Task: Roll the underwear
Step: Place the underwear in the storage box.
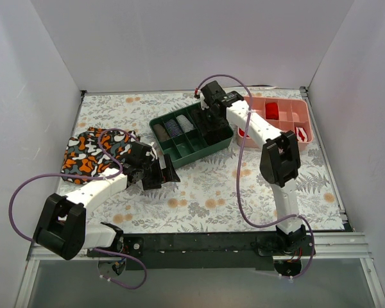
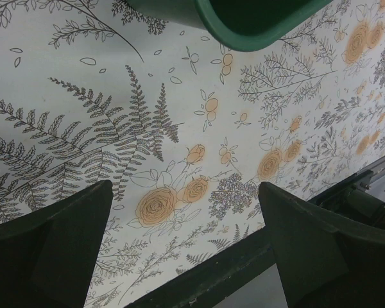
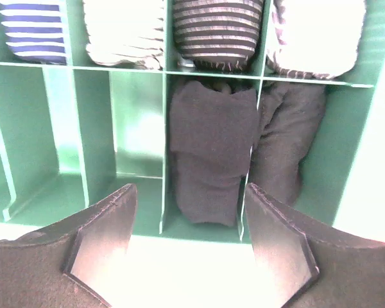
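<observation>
In the right wrist view the black underwear lies rolled in a compartment of the green tray. A second dark roll fills the compartment to its right. My right gripper is open and empty just above the rolled underwear, not touching it. In the top view my right gripper hangs over the green tray and hides those rolls. My left gripper is open and empty above the tablecloth by the tray's near corner; the left wrist view shows its fingers spread with only the cloth between them.
Camouflage-patterned underwear lies at the left, beside the left arm. Striped rolled items fill the tray's back row. A pink divided tray stands at the back right. The green tray's corner sits just beyond the left gripper.
</observation>
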Controlling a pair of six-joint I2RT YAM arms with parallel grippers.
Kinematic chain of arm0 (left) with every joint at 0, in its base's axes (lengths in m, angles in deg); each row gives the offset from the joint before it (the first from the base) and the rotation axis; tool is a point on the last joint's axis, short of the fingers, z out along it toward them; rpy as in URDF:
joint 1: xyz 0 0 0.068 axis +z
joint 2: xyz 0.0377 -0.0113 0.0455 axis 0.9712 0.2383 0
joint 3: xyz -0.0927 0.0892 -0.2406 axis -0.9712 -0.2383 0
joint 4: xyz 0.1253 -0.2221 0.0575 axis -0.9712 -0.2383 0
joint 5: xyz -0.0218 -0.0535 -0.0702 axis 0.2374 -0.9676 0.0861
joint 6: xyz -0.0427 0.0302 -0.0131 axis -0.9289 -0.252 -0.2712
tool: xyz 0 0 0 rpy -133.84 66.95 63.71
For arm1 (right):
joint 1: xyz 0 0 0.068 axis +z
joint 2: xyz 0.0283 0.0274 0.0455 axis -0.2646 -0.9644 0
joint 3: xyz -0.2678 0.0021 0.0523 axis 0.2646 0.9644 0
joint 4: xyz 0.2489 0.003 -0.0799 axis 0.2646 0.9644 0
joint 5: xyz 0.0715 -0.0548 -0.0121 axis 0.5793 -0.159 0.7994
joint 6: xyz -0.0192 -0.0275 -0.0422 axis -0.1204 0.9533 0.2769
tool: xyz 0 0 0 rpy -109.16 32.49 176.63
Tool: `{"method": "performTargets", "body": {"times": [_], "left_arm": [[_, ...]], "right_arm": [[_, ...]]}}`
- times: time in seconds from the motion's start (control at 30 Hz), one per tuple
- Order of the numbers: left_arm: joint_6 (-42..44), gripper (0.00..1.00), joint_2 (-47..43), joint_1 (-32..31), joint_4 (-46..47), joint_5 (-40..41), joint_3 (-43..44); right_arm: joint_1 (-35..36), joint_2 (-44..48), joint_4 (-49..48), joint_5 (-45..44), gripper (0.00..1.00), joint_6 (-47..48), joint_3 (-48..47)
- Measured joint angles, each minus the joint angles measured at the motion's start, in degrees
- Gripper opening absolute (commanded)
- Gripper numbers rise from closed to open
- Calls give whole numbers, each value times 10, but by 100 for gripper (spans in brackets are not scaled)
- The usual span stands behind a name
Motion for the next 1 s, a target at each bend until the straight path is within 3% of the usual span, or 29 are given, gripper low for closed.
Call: {"method": "performTargets", "body": {"times": [0.1, 0.17, 0.2, 0.23, 0.27, 0.33, 0.4, 1.0], "left_arm": [[0, 98, -2, 0, -1, 0, 0], [0, 98, -2, 0, -4, 0, 0], [0, 98, -2, 0, -5, 0, 0], [0, 98, -2, 0, -8, 0, 0], [0, 98, -2, 0, -8, 0, 0], [0, 98, -3, 0, -9, 0, 0], [0, 98, -5, 0, -11, 0, 0], [1, 98, -4, 0, -13, 1, 0]], "right_arm": [[2, 20, -13, -5, 74, 0, 8], [4, 37, -24, -11, 64, 0, 26], [5, 45, -28, -13, 55, 0, 34], [5, 51, -32, -16, 34, 0, 40], [5, 55, -36, -20, 25, -1, 44], [5, 57, -46, -29, 10, -2, 48], [2, 54, -52, -34, 5, -8, 49], [-30, -28, -108, 10, 4, -16, 31]]}}
